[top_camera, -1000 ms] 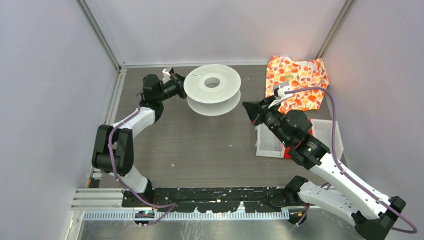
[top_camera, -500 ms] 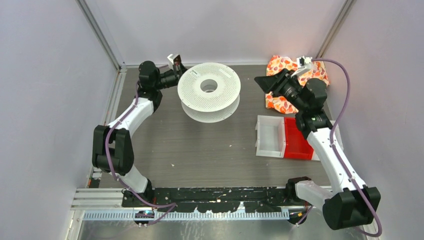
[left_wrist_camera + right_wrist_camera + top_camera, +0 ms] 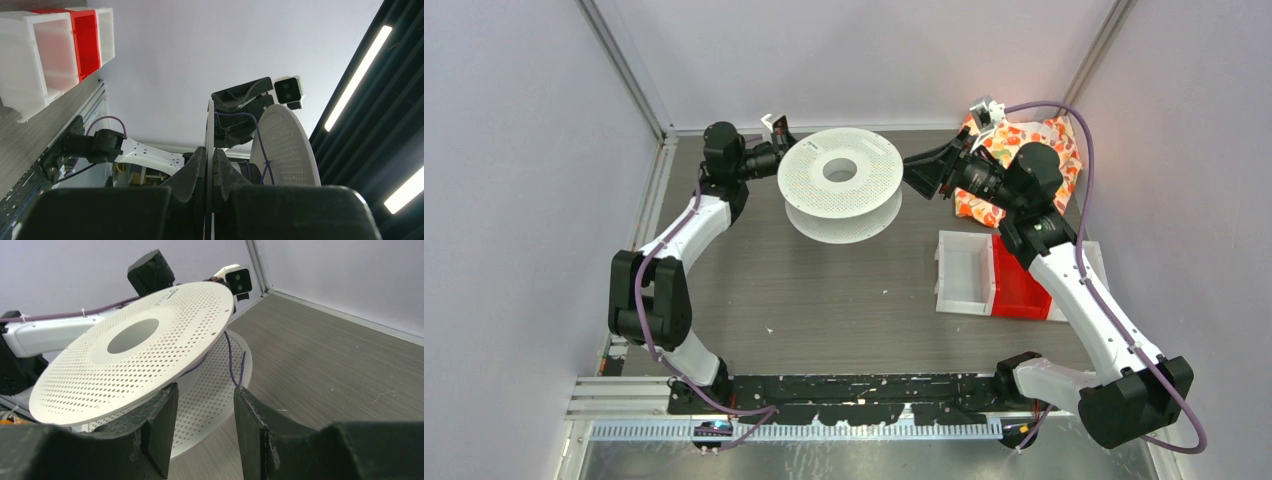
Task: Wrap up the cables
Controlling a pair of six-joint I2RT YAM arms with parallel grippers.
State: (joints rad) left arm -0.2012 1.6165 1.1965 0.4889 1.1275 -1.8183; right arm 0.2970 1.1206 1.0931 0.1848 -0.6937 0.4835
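A white perforated spool (image 3: 814,192) is held in the air above the back middle of the table, tilted. My left gripper (image 3: 776,152) is at its left rim, shut on the thin edge of the lower flange (image 3: 210,125), which runs between the closed jaws of that gripper (image 3: 210,156). A thin purple cable (image 3: 230,365) hangs in a loop between the two flanges on the spool's right side. The cable (image 3: 263,146) also crosses the other flange in the left wrist view. My right gripper (image 3: 916,172) is open at the spool's right edge. In its wrist view the right gripper (image 3: 206,390) has the cable loop just above its right finger.
A white bin (image 3: 969,275) and a red bin (image 3: 1019,285) stand side by side at the right. A floral cloth (image 3: 1024,140) lies in the back right corner, behind the right arm. Walls close in the table on three sides.
My right arm has moved a short way to the spool's right edge, and its jaws have opened. The left gripper has stayed shut on the flange while the spool shifted slightly left.
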